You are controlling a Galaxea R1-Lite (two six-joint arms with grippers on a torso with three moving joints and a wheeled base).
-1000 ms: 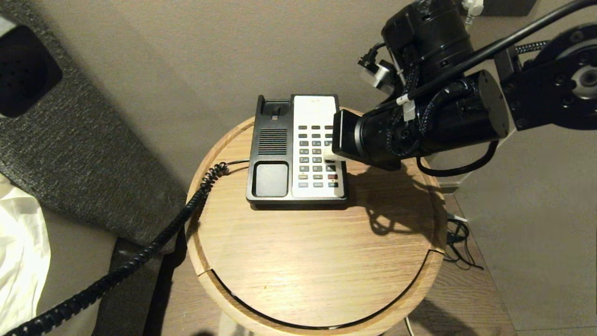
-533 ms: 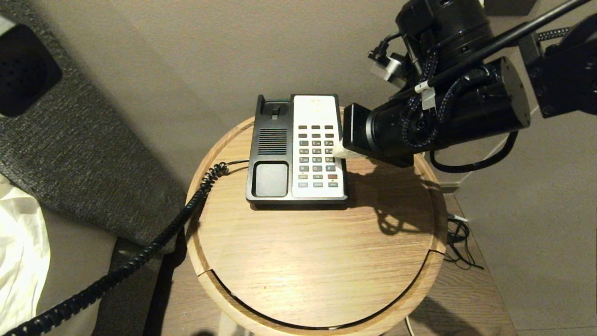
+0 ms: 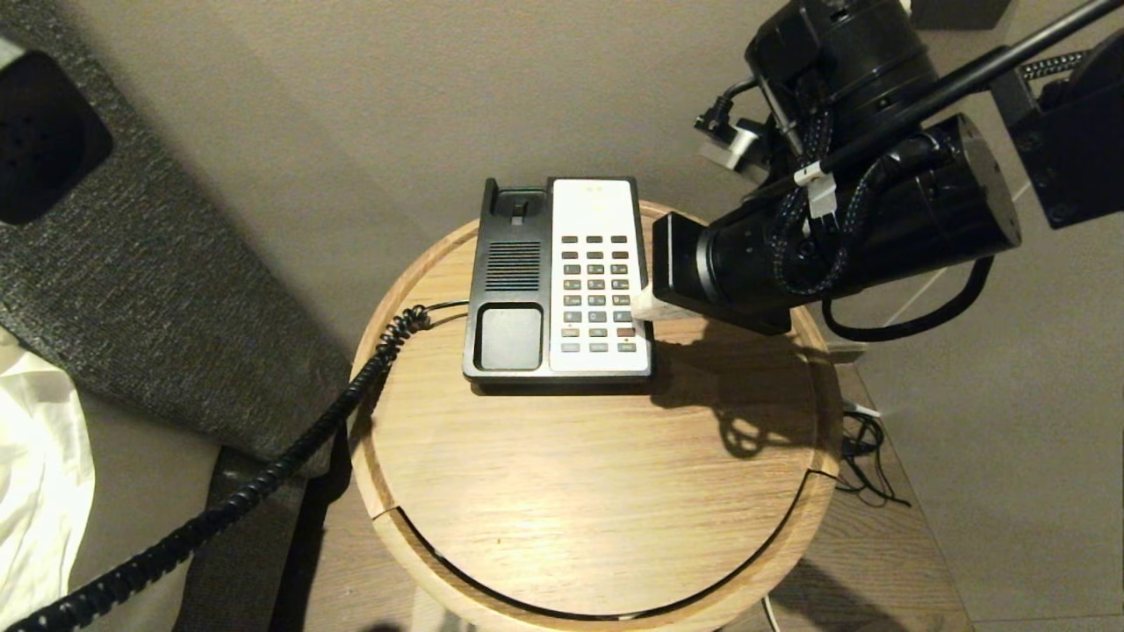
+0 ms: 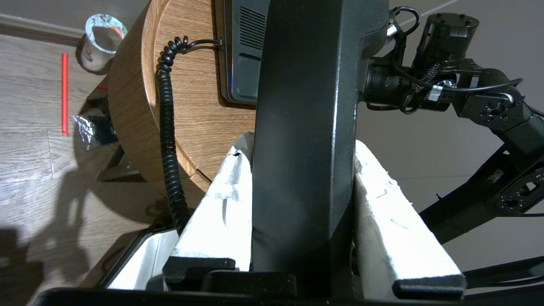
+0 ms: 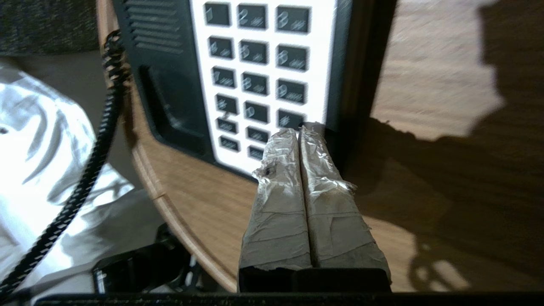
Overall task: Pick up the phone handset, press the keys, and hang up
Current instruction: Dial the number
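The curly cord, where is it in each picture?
Head view: the cord runs from the phone's left side, over the table edge, down to the lower left corner.
Left wrist view: the cord hangs over the table's edge, beside the handset that the left gripper holds.
Right wrist view: the cord runs along the picture's left side.
Shared landmark: the phone's speaker grille.
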